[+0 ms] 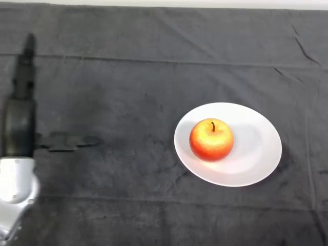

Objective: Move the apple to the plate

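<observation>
A red and yellow apple [211, 140] with a dark stem stands upright on a white plate [256, 154], a little left of the plate's middle. My left hand [19, 125] is at the far left of the table, well away from the plate. Its fingers [24, 66] point straight toward the far edge and its thumb [66, 141] sticks out to the right. The hand is open and holds nothing.
A dark grey wrinkled cloth [128, 87] covers the whole table. A pale strip [164, 3] runs along the far edge at the top of the view.
</observation>
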`<state>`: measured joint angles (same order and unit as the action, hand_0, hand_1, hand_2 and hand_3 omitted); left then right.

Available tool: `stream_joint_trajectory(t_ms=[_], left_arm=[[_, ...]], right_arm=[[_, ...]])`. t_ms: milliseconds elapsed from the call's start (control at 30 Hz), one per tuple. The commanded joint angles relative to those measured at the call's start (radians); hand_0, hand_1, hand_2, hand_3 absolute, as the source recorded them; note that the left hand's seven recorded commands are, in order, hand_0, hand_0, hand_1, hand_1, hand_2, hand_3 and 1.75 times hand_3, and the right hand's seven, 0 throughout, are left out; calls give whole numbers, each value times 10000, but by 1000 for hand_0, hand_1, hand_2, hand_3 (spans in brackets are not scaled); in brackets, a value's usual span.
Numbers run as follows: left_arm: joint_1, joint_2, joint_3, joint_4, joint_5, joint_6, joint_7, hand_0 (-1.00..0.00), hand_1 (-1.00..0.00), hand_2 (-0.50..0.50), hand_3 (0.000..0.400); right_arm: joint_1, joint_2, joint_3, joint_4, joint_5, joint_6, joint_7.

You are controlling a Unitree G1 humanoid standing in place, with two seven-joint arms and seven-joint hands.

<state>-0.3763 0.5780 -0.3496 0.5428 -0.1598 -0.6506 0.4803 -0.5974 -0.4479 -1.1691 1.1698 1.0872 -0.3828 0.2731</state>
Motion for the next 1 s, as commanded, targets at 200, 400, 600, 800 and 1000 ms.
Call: stream_joint_trajectory(t_ms=[200, 400, 600, 800, 1000], left_arm=[[1017, 951, 1305, -413, -576, -397, 112, 0, 0, 0, 0], [1392, 996, 2197, -109, -787, -600, 158, 0, 0, 0, 0], [1444, 878, 2902, 440, -810, -766, 201, 0, 0, 0, 0], [1309, 639, 3363, 996, -600, -900, 287, 0, 0, 0, 0], [1186, 442, 3674, 1349, -353, -968, 302, 0, 0, 0, 0]], right_arm=[[55, -59, -52, -210, 121, -49, 63], [60, -53, -47, -224, 116, -45, 51], [62, -50, -44, -234, 114, -43, 42], [63, -48, -43, -239, 113, -41, 36], [63, -47, -43, -241, 112, -41, 32]])
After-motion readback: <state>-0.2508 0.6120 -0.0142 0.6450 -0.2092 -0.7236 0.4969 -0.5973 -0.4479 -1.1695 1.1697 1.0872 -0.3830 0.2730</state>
